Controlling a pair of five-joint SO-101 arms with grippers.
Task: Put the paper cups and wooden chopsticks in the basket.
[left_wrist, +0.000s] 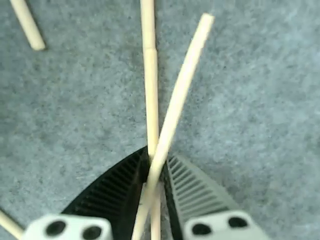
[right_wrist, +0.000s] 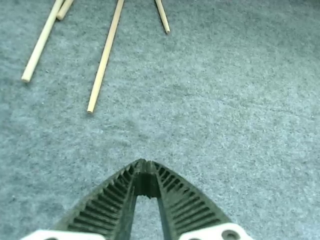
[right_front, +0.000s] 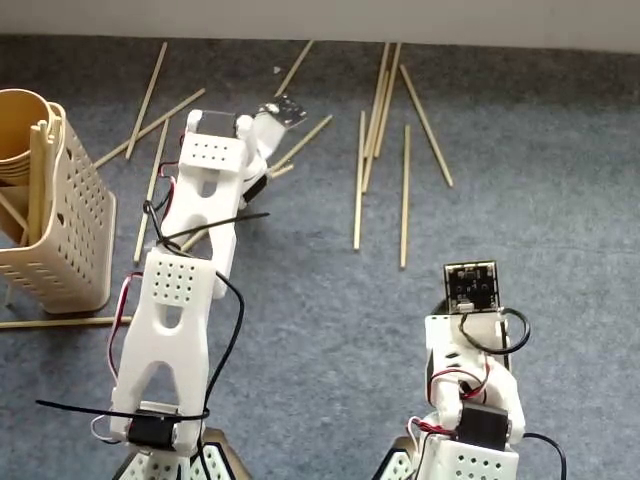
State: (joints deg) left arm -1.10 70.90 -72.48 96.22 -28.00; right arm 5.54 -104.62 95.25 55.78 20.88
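- The left hand (left_wrist: 156, 162) is down at the desk (left_wrist: 260, 100). Its two ribbed fingers (left_wrist: 195, 190) are drawn almost together and they pinch a tilted chopstick (left_wrist: 180, 90) between them.
- A straight chopstick (left_wrist: 149, 85) lies on the grey surface and runs directly ahead of this hand. The tilted one crosses over it just in front of the fingertips.
- The straight one also passes between the fingers, but I cannot tell surely whether it is pinched too or only lies underneath.
- Farther ahead of the left hand, apart from the crossing pair, a stick end (left_wrist: 27, 25) rests on the desk.
- The right hand (right_wrist: 146, 167) is over the desk with its fingers pressed together — the ribbed tips meet in one point.
- Ahead of the right hand, well apart from its tips, several loose chopsticks (right_wrist: 105, 55) lie flat. Most of them point away from the hand.
- The basket (right_front: 75, 220) stands upright at the outer side of the left arm, well apart from the left hand and behind its fingertips.
- The paper cups (right_front: 22, 130) sit stacked inside the basket, and some upright chopsticks (right_front: 40, 170) stand in it just beside the cups.
- One flat chopstick (right_front: 60, 322) lies on the desk at the foot of the basket, touching it or nearly so.
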